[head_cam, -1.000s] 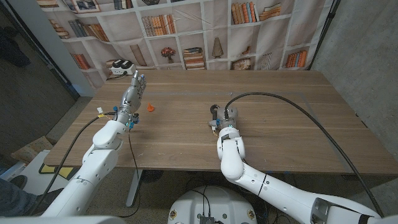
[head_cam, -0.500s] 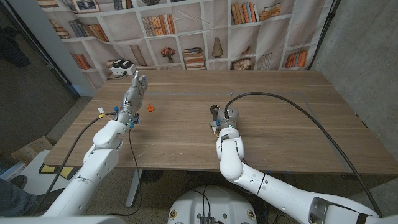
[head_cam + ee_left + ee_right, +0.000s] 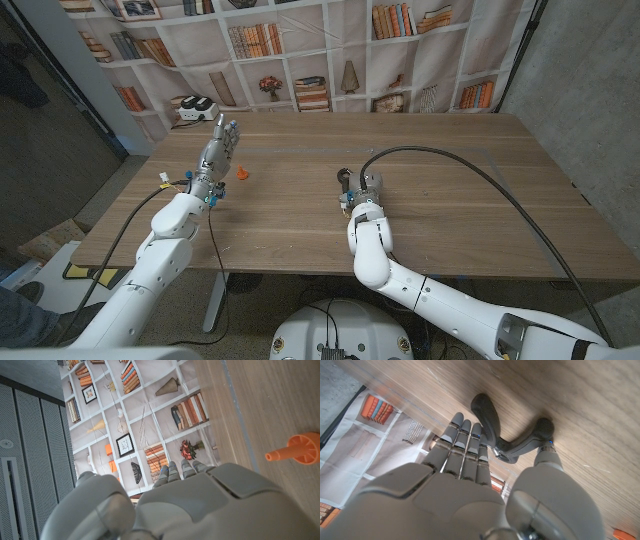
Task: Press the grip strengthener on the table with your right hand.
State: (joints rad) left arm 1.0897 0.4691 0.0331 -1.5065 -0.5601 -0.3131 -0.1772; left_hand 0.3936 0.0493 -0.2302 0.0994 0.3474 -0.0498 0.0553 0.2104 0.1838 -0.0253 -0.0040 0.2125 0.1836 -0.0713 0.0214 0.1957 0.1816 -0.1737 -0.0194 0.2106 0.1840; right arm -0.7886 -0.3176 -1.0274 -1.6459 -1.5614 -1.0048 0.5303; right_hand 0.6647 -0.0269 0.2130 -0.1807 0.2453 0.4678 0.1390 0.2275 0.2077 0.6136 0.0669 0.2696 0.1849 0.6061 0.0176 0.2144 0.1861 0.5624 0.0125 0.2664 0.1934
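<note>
1. Head view: a long wooden tabletop (image 3: 460, 200) runs the width of the frame before a printed backdrop of bookshelves (image 3: 300, 50), a bare working surface on which the exercise is staged.

2. The robot's right arm comes in from the lower right, a black cable (image 3: 500, 195) looping over the wood behind it, and sets the right hand (image 3: 362, 192) near the middle of the tabletop, directly at the task's object.

3. The left arm reaches in from the lower left, and the left hand (image 3: 217, 148) stands raised with its fingers apart and nothing in it, well clear of the work, apparently parked because the job calls for the right hand alone.

4. The grip strengthener (image 3: 512, 435), a dark two-handled squeezer, lies on the wood at the right hand. In the right wrist view, the fingers (image 3: 462, 442) lie along one curved handle while the thumb reaches to the other, so the hand brackets the tool from both sides. That placement looks like a squeeze being set up or under way. Whether the handles are truly clamped or merely touched cannot be told, since the handles are still spread in a V.

5. A small orange cone-shaped piece (image 3: 243, 174) sits on the tabletop just beside the left hand. It shows larger in the left wrist view (image 3: 297, 450), standing on its base, and seems to have no part in the task.
</note>
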